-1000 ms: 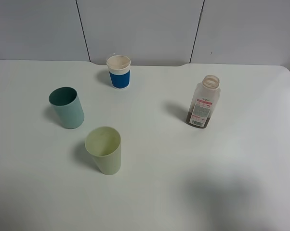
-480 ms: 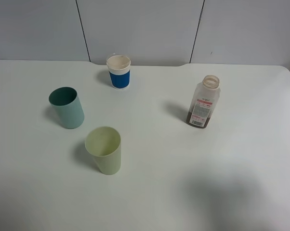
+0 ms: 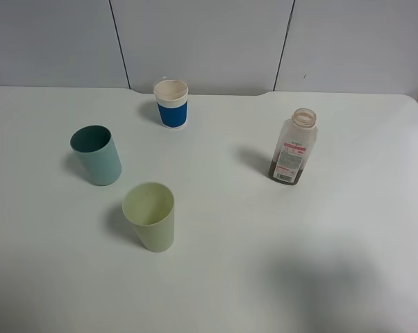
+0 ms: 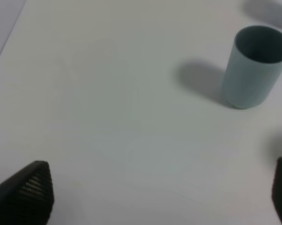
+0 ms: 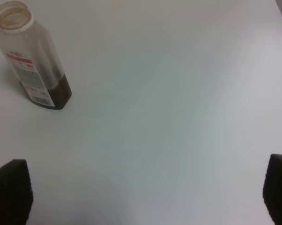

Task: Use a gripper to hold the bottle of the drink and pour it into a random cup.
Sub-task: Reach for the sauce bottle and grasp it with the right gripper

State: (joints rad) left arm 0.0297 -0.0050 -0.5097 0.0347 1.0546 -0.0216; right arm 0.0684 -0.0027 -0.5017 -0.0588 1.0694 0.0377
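Note:
The bottle (image 3: 293,149) stands upright and uncapped on the right of the white table, with brown drink in its lower part. The right wrist view shows the bottle (image 5: 33,70) well ahead of my right gripper (image 5: 144,187), whose black fingertips (image 5: 12,190) stand wide open on nothing. The pale yellow-green cup (image 3: 150,216) stands upright at the front left of the middle. My left gripper (image 4: 159,187) is also open and empty, over bare table. Neither gripper appears in the exterior high view.
A teal cup (image 3: 96,155) stands at the left and is also seen from the left wrist as the teal cup (image 4: 254,65). A white cup with a blue band (image 3: 171,103) stands at the back. The table's far edge meets grey wall panels (image 3: 202,41).

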